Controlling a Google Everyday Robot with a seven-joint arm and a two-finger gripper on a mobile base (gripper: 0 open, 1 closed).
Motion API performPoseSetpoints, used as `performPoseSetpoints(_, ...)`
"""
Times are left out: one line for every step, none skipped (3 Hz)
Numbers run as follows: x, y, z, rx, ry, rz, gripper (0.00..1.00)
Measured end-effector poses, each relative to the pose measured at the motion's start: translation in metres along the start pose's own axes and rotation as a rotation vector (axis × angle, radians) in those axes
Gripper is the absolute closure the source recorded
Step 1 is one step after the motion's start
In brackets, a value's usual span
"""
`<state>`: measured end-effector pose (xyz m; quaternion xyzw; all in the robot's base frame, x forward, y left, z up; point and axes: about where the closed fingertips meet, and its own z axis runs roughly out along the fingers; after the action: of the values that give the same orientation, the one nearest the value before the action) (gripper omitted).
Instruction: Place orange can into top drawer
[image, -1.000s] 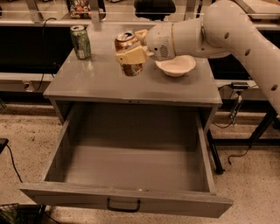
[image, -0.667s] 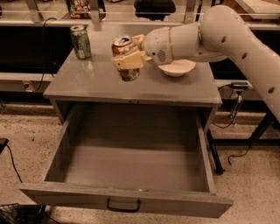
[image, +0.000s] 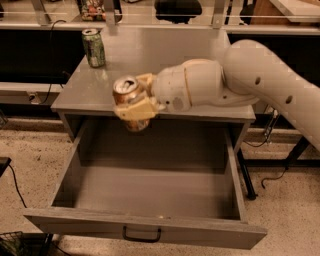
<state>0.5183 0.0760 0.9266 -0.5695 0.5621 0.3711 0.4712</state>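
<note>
The orange can (image: 128, 98) is orange-brown with a silver pull-tab top. My gripper (image: 136, 100) is shut on the orange can and holds it in the air over the cabinet's front edge, above the back left of the open top drawer (image: 150, 186). The drawer is pulled out wide, with a plain grey interior and a small dark handle (image: 142, 234) on its front. My white arm (image: 240, 82) reaches in from the right across the cabinet top.
A green can (image: 94, 47) stands at the back left of the grey cabinet top (image: 85, 87). The arm hides the right part of the cabinet top. Cables and dark table legs (image: 247, 175) are on the speckled floor to the right.
My gripper has carried the orange can forward and down, from over the cabinet top to over its front edge above the drawer. The white bowl seen before is now hidden behind the arm.
</note>
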Motion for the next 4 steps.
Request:
performPoseSetpoints(0.004,0.001,0.004,-0.01,0.005,0.007,1.0)
performPoseSetpoints(0.017,0.005,0.003,-0.017,0.033,0.048,1.0)
performPoseSetpoints(0.039,0.016,0.0,-0.008,0.032,0.077,1.0)
performPoseSetpoints(0.09,0.038,-0.005,0.007,-0.019,0.108,1.0)
